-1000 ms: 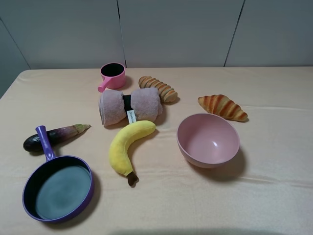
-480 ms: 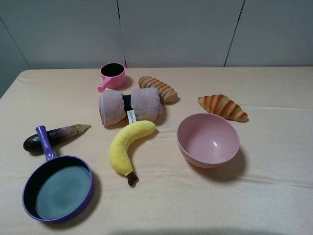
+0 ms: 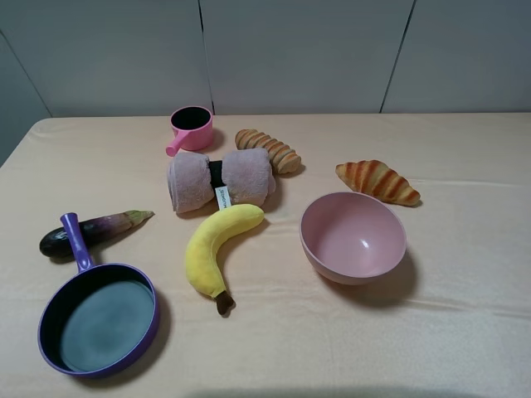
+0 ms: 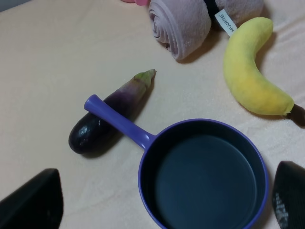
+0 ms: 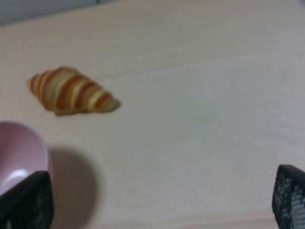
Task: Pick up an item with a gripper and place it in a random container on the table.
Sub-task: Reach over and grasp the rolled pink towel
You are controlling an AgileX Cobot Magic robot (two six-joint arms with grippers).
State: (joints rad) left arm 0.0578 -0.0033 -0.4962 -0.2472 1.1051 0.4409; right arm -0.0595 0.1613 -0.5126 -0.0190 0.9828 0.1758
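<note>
The mauve-pink rolled towel [image 3: 220, 179] with its black middle band lies on the table [image 3: 465, 166], behind the yellow banana. Its rolled end [image 4: 183, 21] also shows in the left wrist view. The pale-pink bowl [image 3: 353, 236] stands empty to the right of the banana, and its rim [image 5: 19, 157] edges into the right wrist view. Neither arm appears in the exterior high view. My left gripper [image 4: 162, 210] is open above the purple pan, far from the towel. My right gripper [image 5: 157, 210] is open over bare cloth beside the bowl, holding nothing.
A plush banana [image 3: 213, 246] lies in front of the towel. A ridged bread roll [image 3: 267, 149] and a pink handled cup [image 3: 190, 128] sit behind it. A croissant [image 3: 378, 182] lies behind the bowl. An eggplant [image 3: 91, 231] and a purple frying pan [image 3: 99, 316] are at front left.
</note>
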